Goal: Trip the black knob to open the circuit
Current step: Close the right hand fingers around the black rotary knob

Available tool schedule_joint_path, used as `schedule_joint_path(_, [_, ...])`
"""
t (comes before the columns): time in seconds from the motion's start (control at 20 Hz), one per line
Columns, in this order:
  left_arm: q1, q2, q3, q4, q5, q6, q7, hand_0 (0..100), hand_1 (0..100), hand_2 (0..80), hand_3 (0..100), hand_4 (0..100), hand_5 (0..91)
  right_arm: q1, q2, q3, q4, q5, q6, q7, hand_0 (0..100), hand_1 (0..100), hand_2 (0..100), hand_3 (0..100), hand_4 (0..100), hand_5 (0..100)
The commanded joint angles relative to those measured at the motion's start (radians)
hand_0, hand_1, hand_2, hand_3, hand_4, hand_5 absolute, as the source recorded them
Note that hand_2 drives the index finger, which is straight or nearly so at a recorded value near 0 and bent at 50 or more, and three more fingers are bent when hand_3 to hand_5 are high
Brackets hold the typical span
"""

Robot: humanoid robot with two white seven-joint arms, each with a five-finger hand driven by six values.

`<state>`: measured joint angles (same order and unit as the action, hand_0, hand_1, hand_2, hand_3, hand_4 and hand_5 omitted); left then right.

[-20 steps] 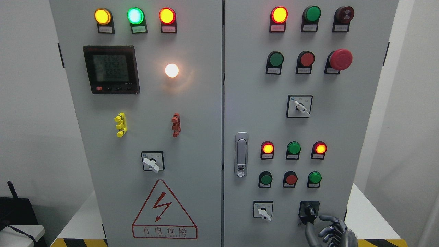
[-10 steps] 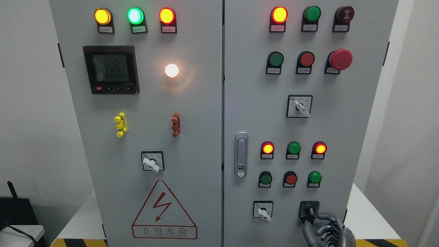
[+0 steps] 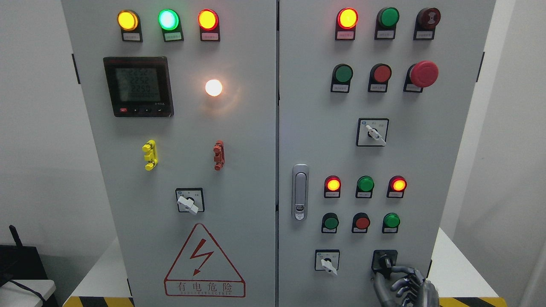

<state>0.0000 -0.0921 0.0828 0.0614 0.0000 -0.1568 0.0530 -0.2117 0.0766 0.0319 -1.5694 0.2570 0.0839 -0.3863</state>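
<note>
The black knob [image 3: 384, 260] sits on a black square plate at the lower right of the right cabinet door [image 3: 307, 128]. My right hand [image 3: 386, 275] comes up from the bottom edge, right of the middle. Its index finger [image 3: 399, 269] lies against the knob's lower right and its thumb [image 3: 377, 283] stands at the plate's lower left, so the two pinch the knob's lower part. The other fingers are curled below. My left arm is out of view.
A white selector switch [image 3: 327, 261] sits left of the knob. Green and red push buttons [image 3: 361, 222] and lit lamps [image 3: 332, 184] are above it. The door latch [image 3: 300, 192] is at the door's left edge. A white table edge [image 3: 460, 264] shows at the right.
My right hand has moved slightly to the left at the black knob. The lamps look the same.
</note>
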Motion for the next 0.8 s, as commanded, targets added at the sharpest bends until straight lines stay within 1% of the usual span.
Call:
schedule_joint_path(0.0, [-0.008,0.000,0.000,0.000,-0.032,0.000,0.001,12,39,0.0,0,0,0.0,-0.003,0.000,0.005,0.003,0.001,0.000,0.000,30,79,47,81,89,95])
schedule_joint_path(0.4, [-0.008,0.000,0.000,0.000,-0.032,0.000,0.001,12,39,0.0,0,0,0.0,-0.003,0.000,0.005,0.003,0.001,0.000,0.000,38,79,47,80,88,95])
schedule_joint_path(0.75, [-0.008,0.000,0.000,0.000,-0.032,0.000,0.001,12,39,0.0,0,0,0.0,-0.003,0.000,0.005,0.003,0.001,0.002,0.000,40,80,47,80,88,95])
